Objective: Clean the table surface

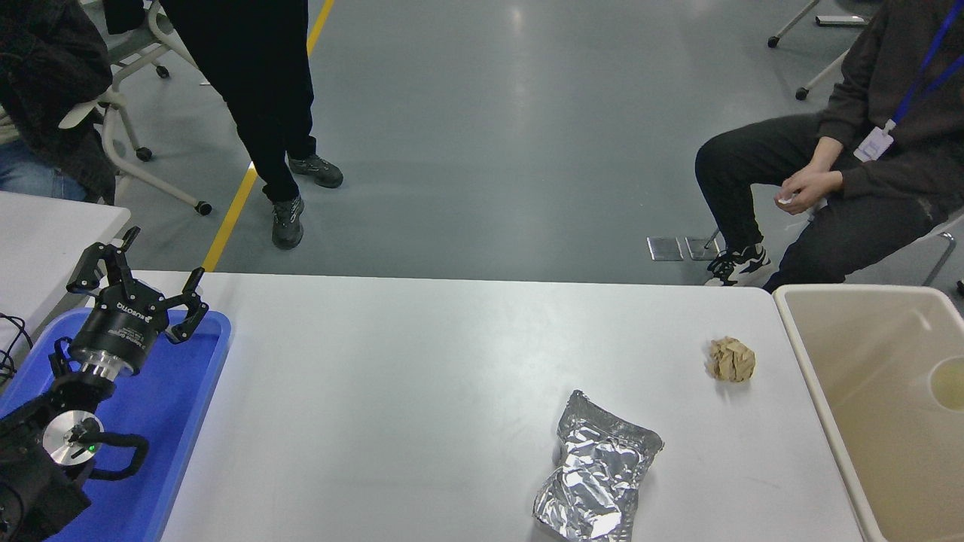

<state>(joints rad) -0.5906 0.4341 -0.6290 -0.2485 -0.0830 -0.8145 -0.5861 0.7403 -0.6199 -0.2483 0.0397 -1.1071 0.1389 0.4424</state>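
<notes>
Head view: wide matte white table surface (pixel 422 391) carries a crumpled silver foil pouch (pixel 596 478) and a brown paper wad (pixel 731 359) – left gripper (pixel 139 280) parked over the blue tray (pixel 177 406), fingers spread, right arm out of view – next move, I'd say, is letting go of the pale cup in the beige bin (pixel 874 406).

**Non-task items in view**

Blue tray (pixel 192 391): worktop's left edge. Crumpled foil pouch (pixel 599 476): near front edge, right of centre. Brown paper wad (pixel 731 359): near right edge. Beige bin (pixel 843 391): beside the right edge, containing a pale cup (pixel 949 372).
</notes>
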